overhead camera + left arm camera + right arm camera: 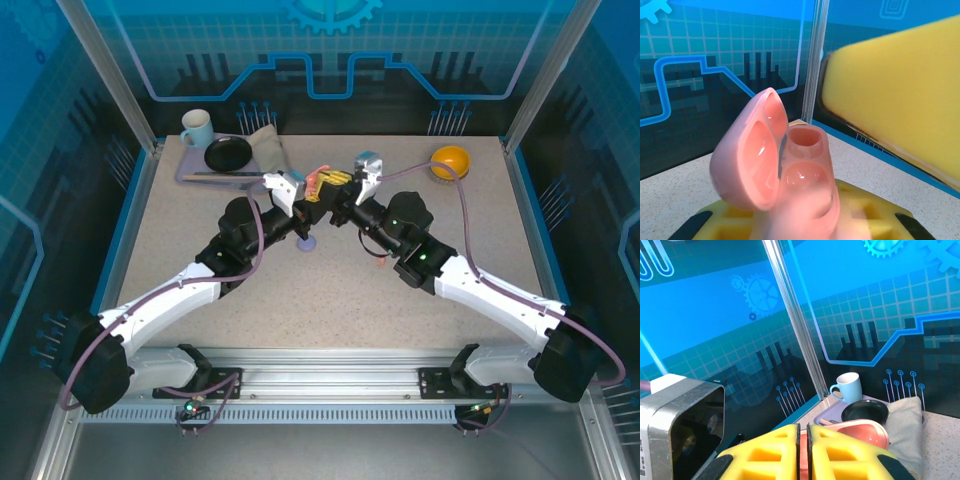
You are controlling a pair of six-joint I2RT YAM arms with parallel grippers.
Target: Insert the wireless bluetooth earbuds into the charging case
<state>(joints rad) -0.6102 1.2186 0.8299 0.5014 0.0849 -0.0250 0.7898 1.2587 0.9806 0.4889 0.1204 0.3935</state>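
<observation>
Two tools: left tool (797, 222) clamps pink case (790, 165) lid-open, sockets presented for loading; right tool (802, 450), pinched shut, hovers at case's 2 o'clock.

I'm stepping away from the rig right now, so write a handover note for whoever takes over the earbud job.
Left gripper: shut on the open pink case, held above the table, lid tipped back.
Right gripper: fingers nearly together beside the case, with pink in the slit; I can't tell if that is an earbud.
Far well looks empty; near well is glossy, contents unclear.
A small purple piece lies on the table under the arms.
Done: case lifted and open.
To do: seat the earbuds.
</observation>
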